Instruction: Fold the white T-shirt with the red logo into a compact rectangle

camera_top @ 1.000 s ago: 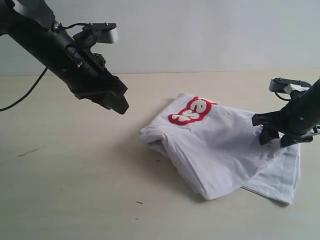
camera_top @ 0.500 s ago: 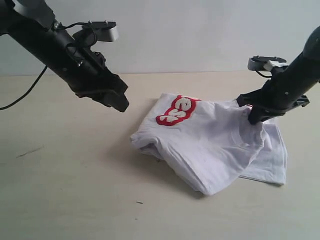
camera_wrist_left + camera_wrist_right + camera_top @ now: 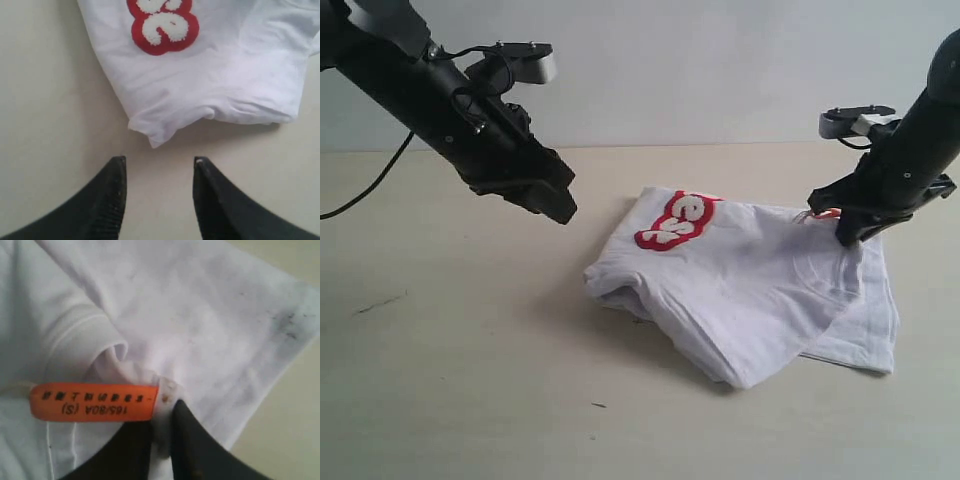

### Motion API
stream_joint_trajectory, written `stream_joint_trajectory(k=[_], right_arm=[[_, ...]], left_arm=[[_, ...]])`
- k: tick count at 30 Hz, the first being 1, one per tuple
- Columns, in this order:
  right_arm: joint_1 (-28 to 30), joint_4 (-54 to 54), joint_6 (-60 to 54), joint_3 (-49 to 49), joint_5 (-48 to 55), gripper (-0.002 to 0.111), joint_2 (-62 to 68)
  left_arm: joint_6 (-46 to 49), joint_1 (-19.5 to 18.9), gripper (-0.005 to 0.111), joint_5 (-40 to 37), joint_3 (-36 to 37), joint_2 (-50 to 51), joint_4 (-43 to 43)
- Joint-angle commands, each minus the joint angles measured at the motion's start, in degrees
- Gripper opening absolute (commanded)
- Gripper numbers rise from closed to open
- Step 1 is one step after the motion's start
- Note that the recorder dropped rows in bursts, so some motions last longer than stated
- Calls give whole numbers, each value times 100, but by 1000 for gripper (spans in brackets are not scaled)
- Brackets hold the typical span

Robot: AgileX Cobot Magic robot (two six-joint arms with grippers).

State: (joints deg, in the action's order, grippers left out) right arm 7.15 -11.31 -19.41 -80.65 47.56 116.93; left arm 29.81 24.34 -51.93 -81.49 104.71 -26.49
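Raised, the right claw point(image 3: 847, 234) pinches the rumpled white T-shirt point(image 3: 740, 290).

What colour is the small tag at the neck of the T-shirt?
The tag is orange; clearest in the right wrist view.

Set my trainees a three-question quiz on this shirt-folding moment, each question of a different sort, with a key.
1. True or false: the left gripper is shut on the white T-shirt.
2. What lies right beside the spot where the right gripper pinches the shirt? A. the orange neck tag B. a pocket C. a button
3. Short answer: in the exterior view, which gripper is the red logo nearer to?
Key: 1 false; it is open over the table, off the shirt. 2 A. 3 the left gripper.
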Motion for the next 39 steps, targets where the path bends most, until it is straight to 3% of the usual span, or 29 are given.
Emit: stream_joint_trajectory(k=[1,3,14,22,28,33,39], right_arm=[[-19,299,208,-43,-95,5,-103],[-19,220,188,-43,-59,0,-152],[-84,835,549,-43,-98,0,-1221],[-850,4124,2254,-545,957,0,-1801],[-800,5375,2622,-534,1816,0,-1466],[-782,7085,3238,-534,2240,0,-950],[-495,6816,2925,-429,2240,0,-716]], left_arm=[[17,-1,43,51,21,-66,10],[4,-1,43,51,21,-66,10],[4,-1,43,96,21,-66,10],[4,-1,43,123,21,-66,10],[4,-1,43,123,21,-66,10],[-19,-1,43,152,21,-66,10],[-19,-1,43,232,21,-66,26]])
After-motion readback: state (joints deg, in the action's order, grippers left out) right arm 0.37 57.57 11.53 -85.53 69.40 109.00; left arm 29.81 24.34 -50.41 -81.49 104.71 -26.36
